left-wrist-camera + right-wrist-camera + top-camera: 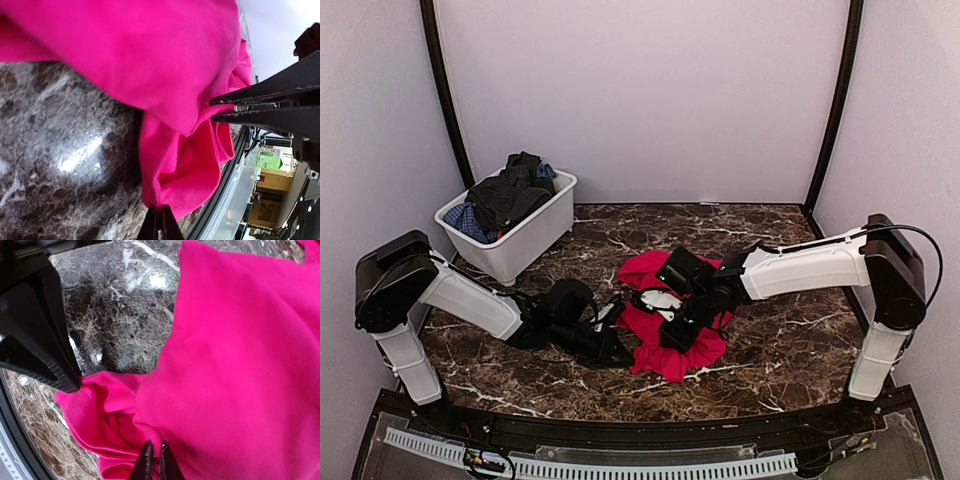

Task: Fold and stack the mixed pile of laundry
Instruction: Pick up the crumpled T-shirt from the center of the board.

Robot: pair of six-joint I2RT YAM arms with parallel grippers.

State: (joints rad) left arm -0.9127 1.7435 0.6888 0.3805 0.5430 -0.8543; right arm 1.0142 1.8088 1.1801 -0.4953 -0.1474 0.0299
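A bright red cloth (672, 358) lies crumpled on the dark marble table, near the front centre. My left gripper (623, 350) reaches in from the left and is shut on the cloth's hem (160, 220). Coming from the right, my right gripper (672, 338) is pinched shut on a fold of the same cloth (154, 460). The two grippers sit close together: the right one's fingers (270, 89) show in the left wrist view, and the left one's fingers (40, 340) show in the right wrist view. The rest of the mixed laundry pile, a dark pinstriped shirt (510, 195) and a blue checked garment (468, 222), fills the bin.
A white plastic bin (525, 248) stands at the back left of the table. Lilac walls close in the back and both sides. A black rail (620, 432) runs along the near edge between the arm bases.
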